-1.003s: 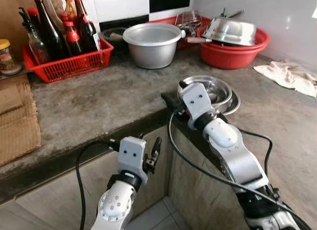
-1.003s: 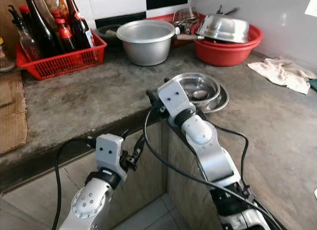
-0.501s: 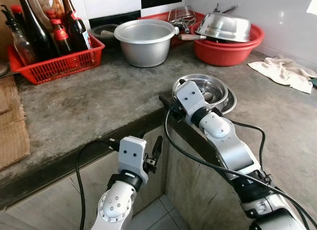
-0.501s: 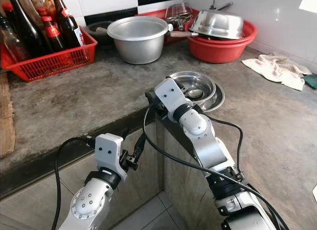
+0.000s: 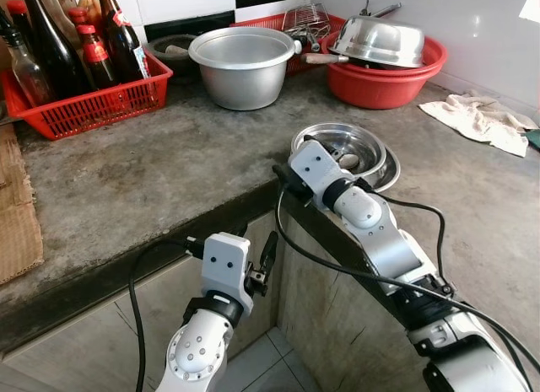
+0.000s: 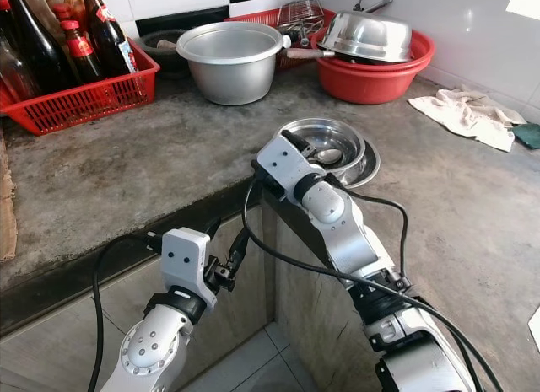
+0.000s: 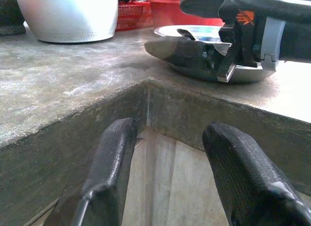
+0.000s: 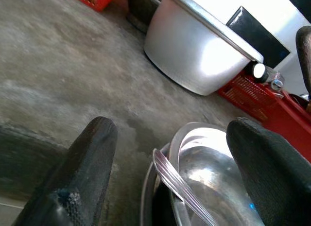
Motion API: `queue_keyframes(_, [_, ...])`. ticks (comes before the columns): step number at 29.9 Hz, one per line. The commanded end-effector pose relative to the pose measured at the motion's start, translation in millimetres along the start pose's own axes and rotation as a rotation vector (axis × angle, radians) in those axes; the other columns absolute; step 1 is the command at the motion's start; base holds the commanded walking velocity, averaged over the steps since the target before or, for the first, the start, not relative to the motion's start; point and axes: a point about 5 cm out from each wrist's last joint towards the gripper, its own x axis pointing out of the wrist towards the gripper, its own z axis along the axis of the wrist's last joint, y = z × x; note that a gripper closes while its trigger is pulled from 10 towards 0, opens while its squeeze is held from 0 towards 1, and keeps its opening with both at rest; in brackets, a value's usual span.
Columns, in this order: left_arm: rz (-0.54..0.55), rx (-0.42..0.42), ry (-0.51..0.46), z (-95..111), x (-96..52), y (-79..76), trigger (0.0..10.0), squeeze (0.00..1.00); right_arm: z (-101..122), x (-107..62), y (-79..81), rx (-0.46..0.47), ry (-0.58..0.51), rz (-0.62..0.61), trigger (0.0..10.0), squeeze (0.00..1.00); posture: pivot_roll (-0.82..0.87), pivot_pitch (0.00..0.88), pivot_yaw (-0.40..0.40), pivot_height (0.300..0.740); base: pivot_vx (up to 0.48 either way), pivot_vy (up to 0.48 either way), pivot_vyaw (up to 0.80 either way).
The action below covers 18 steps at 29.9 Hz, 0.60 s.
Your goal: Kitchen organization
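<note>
At the counter corner: the right gripper point(image 8: 170, 167) hangs just over the near rim of the stacked steel bowls point(image 5: 342, 149), which sit on the concrete counter point(image 5: 160, 169) close to its inner corner, a spoon point(image 6: 330, 157) lying inside the top one.
Right jaws: spread wide and holding nothing; one finger point(image 8: 90, 153) sits over bare counter, the other finger point(image 8: 265, 163) over the bowl side, the rim between them.
Left gripper point(image 7: 167, 180): low, below the counter edge, facing the cabinet front point(image 5: 101, 324); its jaws are parted and empty, and it looks idle.
Step in hand, as I judge it: lining up for a pinch on the bowls' near rim, ahead of moving them somewhere tidier.
Doing it well: lower until the rim lies well between the pads, one finger inside and one outside, then close squarely; thin stacked steel may slip or separate, so catch all the rims together or plainly only the top one. Lift level so the spoon does not slide out.
Possible destinations: the red basin point(image 5: 384, 76) with a steel pot point(image 5: 380, 40) in it, or beside the large aluminium pot point(image 5: 240, 65); which is meant cannot be told.
Hard to make out: how many bowls are stacked; the right wrist covers their near edge in the head views.
Cut off: the bottles point(image 5: 51, 34) in the red basket point(image 5: 80, 110) lose their tops at the frame edge; the cloth point(image 5: 477, 122) runs out of frame.
</note>
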Motion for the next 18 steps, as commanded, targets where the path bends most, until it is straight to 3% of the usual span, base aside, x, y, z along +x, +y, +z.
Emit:
queue_keyframes(1, [-0.001, 0.005, -0.013, 3.9, -1.3, -1.4, 10.0, 0.00, 4.3, 2.5, -2.8, -0.023, -0.016, -0.008, 8.7, 0.00, 0.11, 0.129, -0.058, 0.740, 0.000, 0.000, 0.00])
queue_keyframes(3, [0.000, 0.005, -0.013, 3.8, -1.2, -1.4, 10.0, 0.00, 3.8, 2.8, -2.8, -0.027, -0.013, -0.007, 8.8, 0.00, 0.11, 0.129, -0.058, 0.740, 0.000, 0.000, 0.00])
queue_keyframes(4, [0.000, 0.005, -0.013, 3.8, -1.2, -1.3, 10.0, 0.00, 3.1, 3.1, -2.7, -0.030, -0.009, -0.004, 9.7, 0.00, 0.11, 0.129, -0.058, 0.740, 0.000, 0.000, 0.00])
queue_keyframes(6, [0.001, 0.005, -0.013, 3.8, -1.2, -1.1, 10.0, 0.00, 1.8, 3.8, -3.2, -0.032, -0.004, -0.006, 10.0, 0.00, 0.11, 0.129, -0.058, 0.740, 0.000, 0.000, 0.00])
queue_keyframes(7, [0.002, 0.005, -0.013, 3.8, -1.2, -1.1, 10.0, 0.00, 1.1, 4.2, -3.1, -0.034, -0.001, -0.004, 5.6, 0.00, 0.11, 0.129, -0.058, 0.740, 0.000, 0.000, 0.00])
queue_keyframes(8, [0.002, 0.005, -0.013, 3.8, -1.2, -1.1, 10.0, 0.00, 1.1, 4.2, -3.1, -0.034, -0.001, -0.004, 5.6, 0.00, 0.11, 0.129, -0.058, 0.740, 0.000, 0.000, 0.00])
queue_keyframes(9, [0.001, 0.005, -0.013, 3.8, -1.2, -1.2, 10.0, 0.00, 0.7, 4.2, -2.9, -0.035, 0.002, -0.001, 1.3, 0.00, 0.11, 0.129, -0.058, 0.740, 0.000, 0.000, 0.00])
queue_keyframes(10, [0.002, 0.004, -0.013, 3.9, -1.1, -1.3, 10.0, 0.00, 0.3, 4.1, -2.7, -0.026, 0.004, 0.000, 0.0, 0.00, 0.11, 0.130, -0.058, 0.740, 0.000, 0.000, 0.00])
queue_keyframes(18, [0.006, 0.002, -0.016, 5.0, 0.7, -0.5, 10.0, 0.00, -0.6, 4.9, -5.3, -0.026, 0.008, -0.016, 0.0, 0.00, 0.11, 0.131, -0.058, 0.740, 0.000, 0.000, 0.00])
